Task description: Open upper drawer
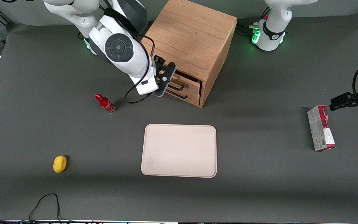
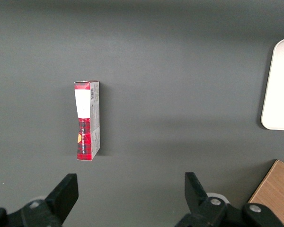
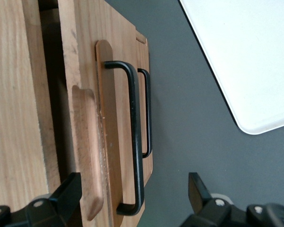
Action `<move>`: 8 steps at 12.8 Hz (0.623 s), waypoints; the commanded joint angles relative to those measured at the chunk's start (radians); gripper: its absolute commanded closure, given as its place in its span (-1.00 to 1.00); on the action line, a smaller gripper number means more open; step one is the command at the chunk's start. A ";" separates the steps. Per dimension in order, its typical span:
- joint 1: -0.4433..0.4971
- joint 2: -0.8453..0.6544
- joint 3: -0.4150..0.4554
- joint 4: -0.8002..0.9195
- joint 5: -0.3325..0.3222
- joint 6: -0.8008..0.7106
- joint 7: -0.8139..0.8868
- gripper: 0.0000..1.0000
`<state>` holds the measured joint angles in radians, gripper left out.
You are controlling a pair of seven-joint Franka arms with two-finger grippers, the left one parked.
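Note:
The oak cabinet (image 1: 191,37) stands at the back of the table, farther from the front camera than the tray. Its upper drawer (image 1: 189,83) has a light wood front and a thin black bar handle (image 3: 135,137). It stands a little way out, with a dark gap between its front and the cabinet body. The lower drawer's handle (image 3: 147,113) shows just below it. My right gripper (image 1: 166,79) is in front of the upper drawer, at the end of its handle nearer the working arm. In the right wrist view the gripper (image 3: 132,189) is open, one finger (image 3: 68,189) at the gap and the other (image 3: 196,187) out over the table, with the drawer front and handle between them.
A beige tray (image 1: 179,151) lies nearer the front camera than the cabinet; it also shows in the right wrist view (image 3: 246,56). A small red bottle (image 1: 105,103) and a lemon (image 1: 60,164) are toward the working arm's end. A red-and-white box (image 1: 320,128) lies toward the parked arm's end.

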<state>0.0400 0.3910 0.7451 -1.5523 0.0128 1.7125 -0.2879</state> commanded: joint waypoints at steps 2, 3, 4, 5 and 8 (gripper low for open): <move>0.000 0.052 0.008 0.018 -0.040 0.032 -0.025 -1.00; 0.003 0.052 0.008 0.012 -0.043 0.047 -0.025 -1.00; 0.004 0.055 0.008 0.009 -0.044 0.056 -0.025 -1.00; 0.004 0.068 0.008 0.009 -0.054 0.056 -0.025 -1.00; 0.006 0.092 0.008 0.009 -0.102 0.079 -0.025 -1.00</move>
<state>0.0428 0.4572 0.7454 -1.5552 -0.0596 1.7695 -0.2961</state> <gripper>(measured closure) 0.000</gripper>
